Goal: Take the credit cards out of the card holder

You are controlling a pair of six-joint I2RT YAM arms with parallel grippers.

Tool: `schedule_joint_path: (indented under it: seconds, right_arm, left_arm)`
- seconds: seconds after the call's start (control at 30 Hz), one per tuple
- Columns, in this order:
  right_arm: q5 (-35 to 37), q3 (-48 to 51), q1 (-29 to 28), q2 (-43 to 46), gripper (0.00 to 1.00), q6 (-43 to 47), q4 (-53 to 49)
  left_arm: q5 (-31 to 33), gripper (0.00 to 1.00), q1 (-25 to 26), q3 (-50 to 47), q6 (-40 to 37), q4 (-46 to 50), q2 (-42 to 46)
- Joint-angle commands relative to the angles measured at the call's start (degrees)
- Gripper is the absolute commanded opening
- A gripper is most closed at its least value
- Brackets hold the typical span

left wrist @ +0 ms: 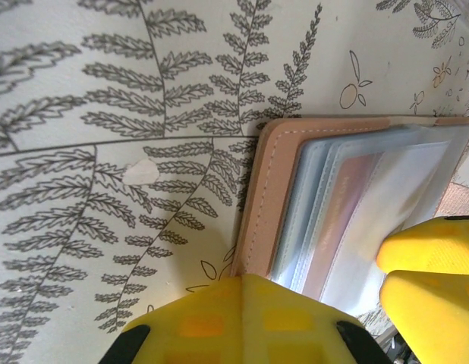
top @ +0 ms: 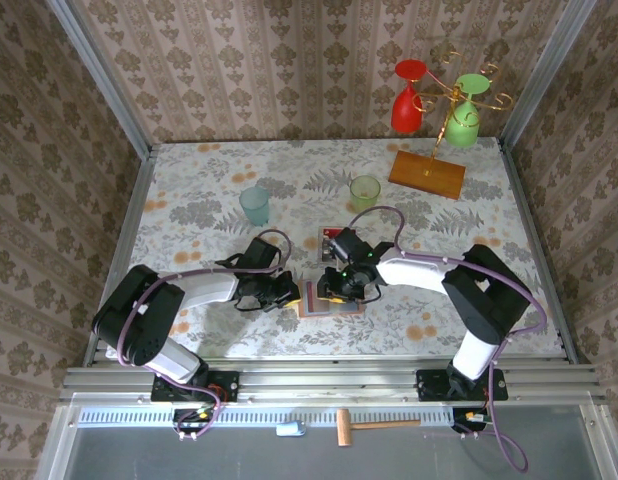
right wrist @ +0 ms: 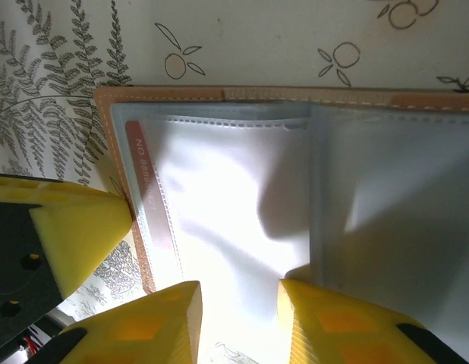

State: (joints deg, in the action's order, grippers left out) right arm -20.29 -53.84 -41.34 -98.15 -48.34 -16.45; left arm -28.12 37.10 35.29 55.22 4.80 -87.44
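Item 1, card holder: salmon-pink, lying open and flat on the table between my two grippers, close in front of the arm bases. Its clear sleeves are fanned out.

Contents: one sleeved card with a red strip and pale print sits in the left page. From the left wrist I see what I take for the same card as a pinkish panel behind the plastic. I cannot tell whether the other sleeves hold any.

Item 2, loose card: dark red and black, flat on the table just behind the right gripper and apart from the holder. I count it as one of the credit cards already out.

Item 3, left gripper: jaws pressed together at the holder's left edge, pinning it, I judge.

Item 4, right gripper: fingers partly spread over the sleeves' free edge, with nothing clamped that I can see.

Item 5, teal cup and green cup: upright, well behind the holder, nothing visible inside.

Status: partly done. At least one card is left to draw out.
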Motion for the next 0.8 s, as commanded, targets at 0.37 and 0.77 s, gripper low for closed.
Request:
schedule_joint_path:
  seconds: [0.37,0.77]
  right_arm:
    - [-7.45,7.90,3.99,3.14,0.32,-1.18,10.43]
    - [-12.65,12.16,6.30,3.66,0.32,-3.82,17.92]
  left_arm:
    - [1.84,0.07,2.39,4.96,0.11,2.73,2.58]
    - [-0.60,0.15,4.62,4.17,5.83,-6.44,-1.12]
